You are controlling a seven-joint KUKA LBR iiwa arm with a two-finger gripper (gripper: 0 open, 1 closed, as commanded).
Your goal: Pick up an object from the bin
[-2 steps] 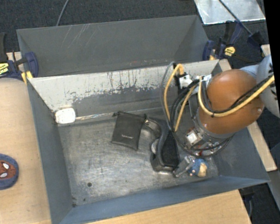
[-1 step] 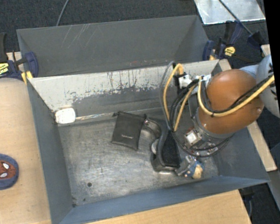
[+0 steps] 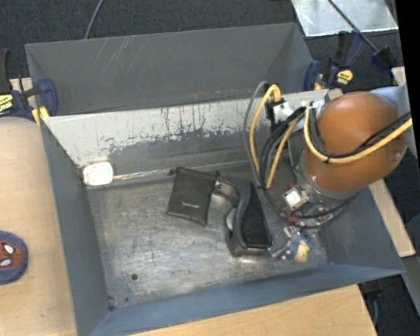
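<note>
Because the arm's orange cover and its cables hang over the lower end of the arm, the camera view hides most of the pincer. It cannot be told whether the pincer is released, clenched, or grasping anything.

Camera view, positions:
- The pincer sits low in the front right corner of the bin, close to the sloped right wall.
- A black curved object lies just beside it on the view's left.
- A small blue-and-tan thing lies against the foot of the front wall, just beside the pincer. These two are the likeliest candidates for the pick.
- A dark flat square item and a grey rounded piece lie further left.
- A white block rests in the back left corner, well apart.

Camera view, hazards (judged):
1. Wall strike. The small thing lies in the crease between floor and wall, so a descent there may meet metal first.
2. Double grasp. The two nearest things lie close together, so closing may catch both or push one away.
3. Slip. The black object looks smooth and curved, so an off-centre hold may let it pivot out on lifting.
4. Snagging. The slack cables pass near the right rim and may catch on it.
</note>
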